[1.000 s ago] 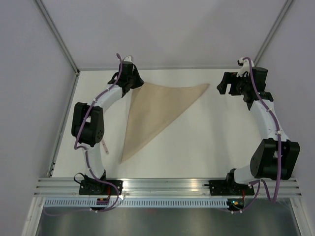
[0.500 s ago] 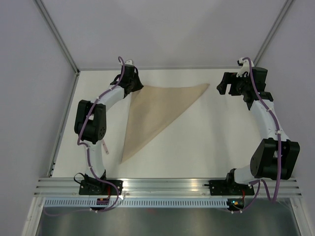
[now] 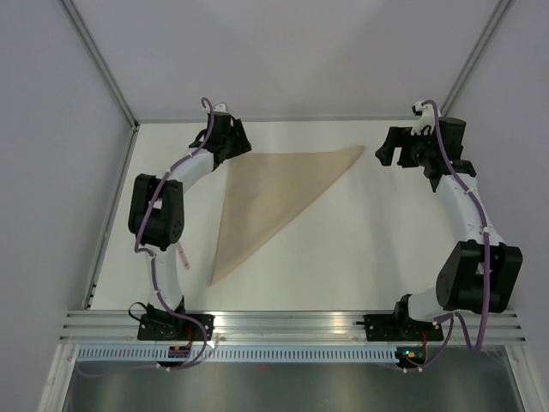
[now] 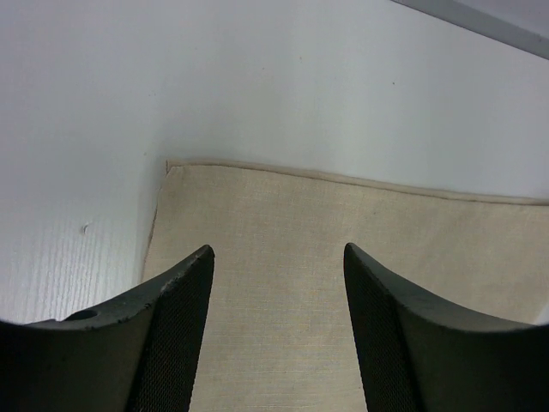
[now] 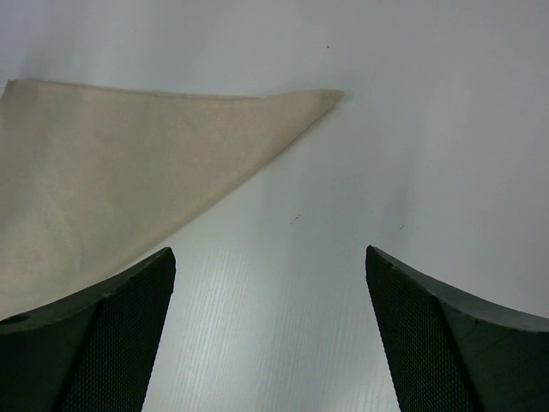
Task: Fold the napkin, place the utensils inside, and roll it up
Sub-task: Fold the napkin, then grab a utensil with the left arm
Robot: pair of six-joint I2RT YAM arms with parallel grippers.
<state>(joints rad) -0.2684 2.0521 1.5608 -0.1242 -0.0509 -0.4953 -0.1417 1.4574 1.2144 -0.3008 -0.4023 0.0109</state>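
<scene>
Napkin (image 3: 266, 193) lies flat on the table (image 3: 360, 249), folded to a triangle, long tip pointing near-left. Left gripper (image 4: 276, 253) sits over its far-left corner, fingers spread, gripping nothing. Right gripper (image 5: 270, 257) is wide apart, empty, just right of the right tip. One utensil (image 3: 183, 256) lies left of the near tip.

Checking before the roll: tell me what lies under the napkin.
White table shows around the flat folded napkin; no bulge, nothing pokes out. Beneath the cloth itself cannot be seen.
</scene>
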